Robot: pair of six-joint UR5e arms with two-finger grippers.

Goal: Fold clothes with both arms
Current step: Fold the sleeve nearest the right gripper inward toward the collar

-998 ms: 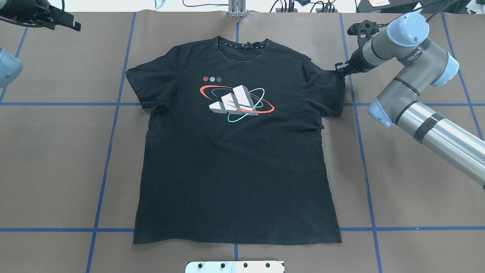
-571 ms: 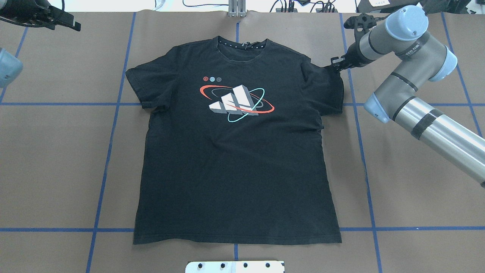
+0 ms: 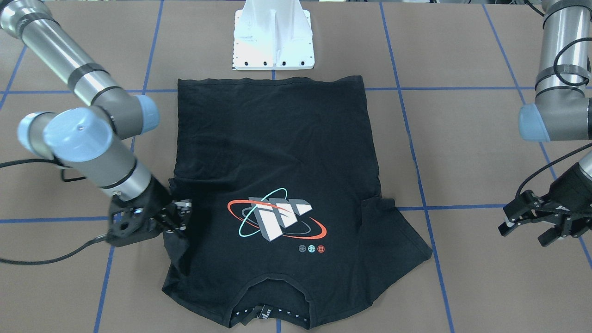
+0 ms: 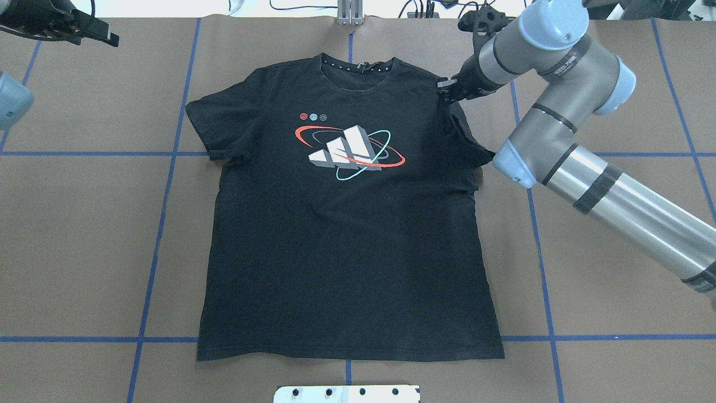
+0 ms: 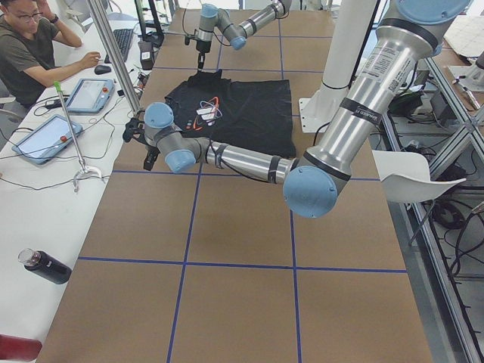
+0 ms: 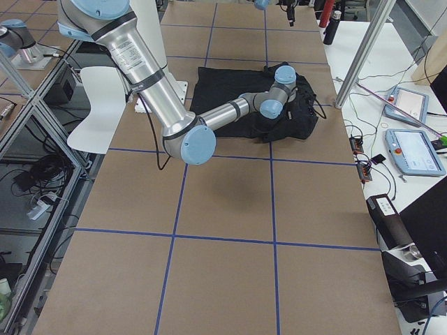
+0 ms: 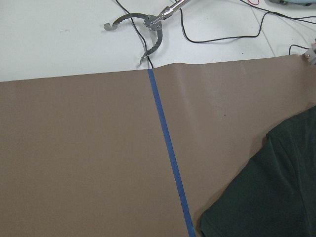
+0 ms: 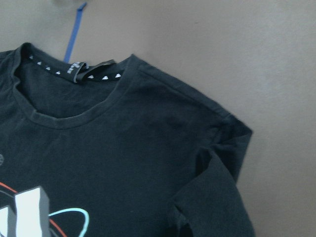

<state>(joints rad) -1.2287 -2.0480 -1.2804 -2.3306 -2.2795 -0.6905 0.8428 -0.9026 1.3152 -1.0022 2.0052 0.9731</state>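
— T-shirt [image 4: 347, 240]: where do we see it?
— We see it spread face up on the brown table [image 4: 84, 224], just in front of the white base [image 4: 347, 393]. Its hem is nearest the base and its collar [image 4: 358, 68] is farthest from it. The logo [image 4: 349, 146] shows whole.
— And the right gripper [image 4: 449, 89]?
— We find it over the shoulder on the base's right side, at the collar end, clenched on the right sleeve [image 4: 470, 148]. That sleeve is lifted off the table and pulled in toward the shoulder, and the cloth hangs crumpled below the jaws.
— What about the left sleeve [image 4: 204, 126]?
— It lies flat on the table, on the base's left side.
— And the left gripper [image 3: 527, 231]?
— We see it far out to the base's left, toward the collar end and well apart from the shirt. It hangs above the table with its jaws spread and nothing between them.
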